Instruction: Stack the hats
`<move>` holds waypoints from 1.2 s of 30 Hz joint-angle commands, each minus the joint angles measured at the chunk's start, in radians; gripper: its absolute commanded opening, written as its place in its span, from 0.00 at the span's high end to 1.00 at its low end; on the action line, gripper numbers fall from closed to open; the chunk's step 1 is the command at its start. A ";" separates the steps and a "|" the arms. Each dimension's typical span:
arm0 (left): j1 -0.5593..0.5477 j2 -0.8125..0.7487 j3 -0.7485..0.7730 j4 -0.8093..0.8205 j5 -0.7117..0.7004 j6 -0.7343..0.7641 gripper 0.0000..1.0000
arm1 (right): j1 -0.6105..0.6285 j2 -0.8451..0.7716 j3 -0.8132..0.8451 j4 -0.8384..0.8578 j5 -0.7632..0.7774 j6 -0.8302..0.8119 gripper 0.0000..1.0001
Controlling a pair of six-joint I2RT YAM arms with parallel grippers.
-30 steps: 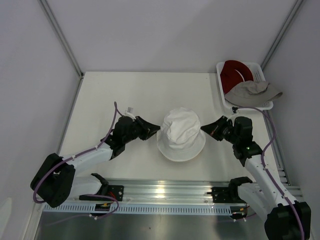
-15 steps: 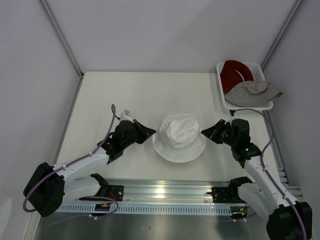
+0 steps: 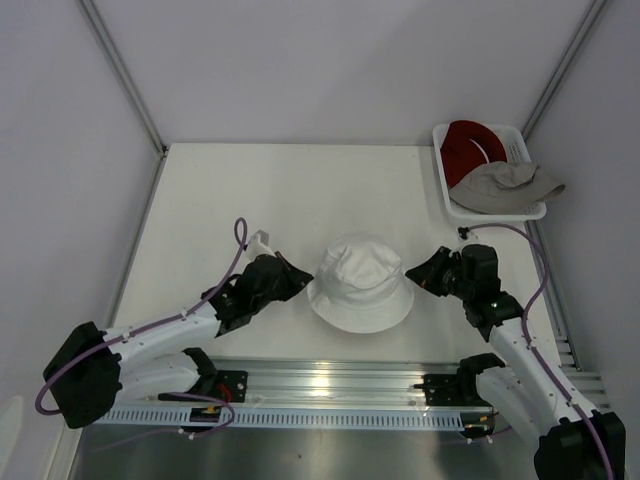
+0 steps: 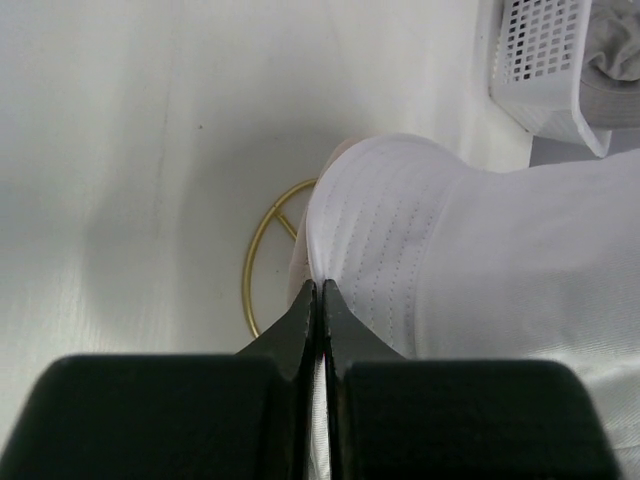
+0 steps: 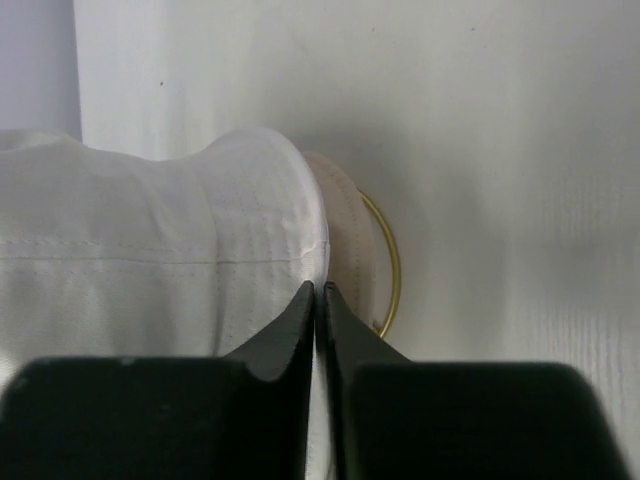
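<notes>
- White hat (image 3: pixel 360 283) sits crown up near the middle of the tabletop (image 3: pixel 250 190), toward its near edge, between the two hands.
- Left hand (image 3: pixel 302 284) meets the left edge of the brim. The left wrist view shows its fingers pressed together with a thin strip of white brim fabric pinched between them.
- Right hand (image 3: pixel 412 274) meets the right edge of the brim. Its fingers are likewise closed tight, gripping the white fabric.
- Beige hat (image 5: pixel 345 225) shows only as a narrow band beneath the white brim, so the white one lies over it.
- Gold ring base (image 4: pixel 250 262) lies flat on the tabletop below both hats. Only an arc of it peeks out past the brims in each wrist view.
- White slatted basket (image 3: pixel 440 160) stands at the far right corner of the tabletop, well apart from the hands.
- Dark red hat (image 3: pixel 468 145) fills the far end of the basket.
- Grey hat (image 3: pixel 505 185) is draped over the near end, its brim hanging past the basket's right rim.
</notes>
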 commanded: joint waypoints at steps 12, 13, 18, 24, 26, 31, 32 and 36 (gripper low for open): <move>-0.004 -0.293 0.179 -0.391 -0.280 0.286 0.08 | -0.157 0.175 0.539 -0.173 0.370 -0.263 0.01; -0.003 -0.339 0.204 -0.438 -0.297 0.317 0.01 | -0.184 0.218 0.572 -0.112 0.354 -0.264 0.01; 0.019 -0.461 0.273 -0.553 -0.366 0.392 0.00 | -0.293 0.422 0.729 -0.032 0.491 -0.283 0.01; 0.025 -0.545 0.235 -0.636 -0.364 0.370 0.01 | -0.405 0.697 0.936 0.017 0.589 -0.341 0.01; 0.025 -0.557 0.195 -0.659 -0.364 0.334 0.00 | -0.436 0.804 1.026 -0.029 0.586 -0.352 0.01; 0.025 -0.600 0.100 -0.623 -0.338 0.273 0.01 | -0.478 1.002 1.245 -0.104 0.558 -0.384 0.01; 0.025 -0.606 0.083 -0.621 -0.346 0.271 0.01 | -0.481 1.055 1.263 -0.112 0.554 -0.381 0.01; 0.028 -0.636 0.081 -0.635 -0.375 0.308 0.00 | -0.484 1.164 1.352 -0.138 0.529 -0.393 0.01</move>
